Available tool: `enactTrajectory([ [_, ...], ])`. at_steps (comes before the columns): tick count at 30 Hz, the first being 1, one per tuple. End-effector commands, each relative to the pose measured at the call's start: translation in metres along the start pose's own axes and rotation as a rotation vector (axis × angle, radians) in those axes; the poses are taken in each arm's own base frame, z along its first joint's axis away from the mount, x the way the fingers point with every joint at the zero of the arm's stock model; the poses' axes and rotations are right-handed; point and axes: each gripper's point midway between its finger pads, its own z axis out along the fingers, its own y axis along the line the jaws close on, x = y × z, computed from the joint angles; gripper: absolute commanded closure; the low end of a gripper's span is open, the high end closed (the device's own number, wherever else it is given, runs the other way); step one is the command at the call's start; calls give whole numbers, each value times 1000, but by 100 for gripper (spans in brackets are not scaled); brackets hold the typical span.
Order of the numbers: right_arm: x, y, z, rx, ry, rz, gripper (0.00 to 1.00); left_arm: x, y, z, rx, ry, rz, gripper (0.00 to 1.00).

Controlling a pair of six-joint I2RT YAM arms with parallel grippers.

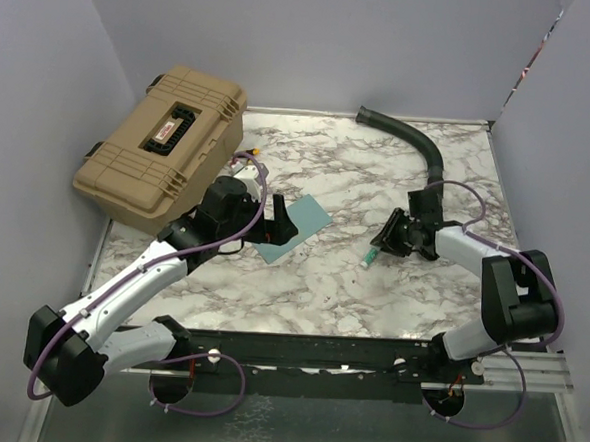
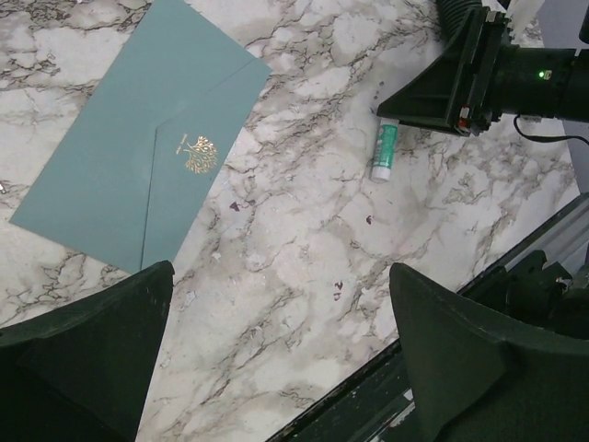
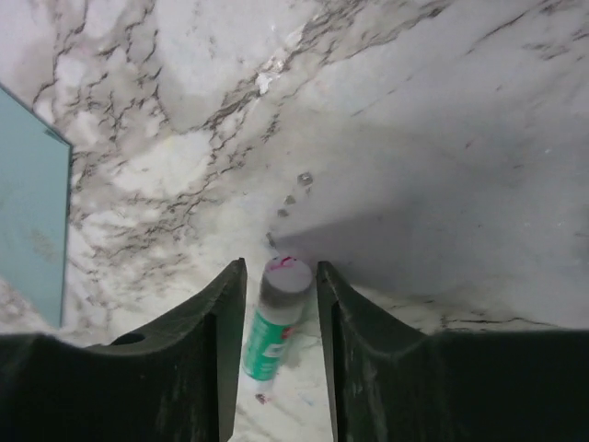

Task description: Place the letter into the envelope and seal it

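Left gripper (image 2: 279, 293): spread wide, empty, over white marble tabletop (image 2: 304, 203) beside flat teal paper envelope (image 2: 120, 157).
Right gripper (image 3: 281, 274): slightly parted, flanking small green glue stick (image 3: 272, 336).

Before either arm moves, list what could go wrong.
The glue stick lies between the parted fingers of the right gripper; a crooked retreat could knock it rolling. The envelope lies flap closed, but whether it is stuck cannot be told. The open left gripper hangs well above it, too high to drag it.
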Motion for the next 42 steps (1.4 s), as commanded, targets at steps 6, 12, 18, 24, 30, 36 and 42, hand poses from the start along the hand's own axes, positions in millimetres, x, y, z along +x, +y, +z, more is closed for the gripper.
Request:
enactTrajectory([
  [6,-15,-23,-6,139,-57,-55,41,-37,-17,-17,15,-87,25,1],
  [12,-17,-17,-19,123,-66,-74,40,-48,-23,-24,20,-118,28,1],
  [18,-28,-23,-49,186,-153,-108,40,-47,-17,-25,-6,-122,20,1],
  [24,-27,-31,-83,239,-192,-124,40,-48,-16,-24,-17,-124,14,1],
  [30,-43,-32,-142,299,-322,-123,39,-81,17,-55,-261,-265,-6,1],
  [36,-63,-35,-226,357,-536,-107,0,-97,58,-125,-520,-442,-8,1],
  [42,-66,-43,-279,413,-637,-73,0,-96,67,-180,-583,-517,19,1],
])
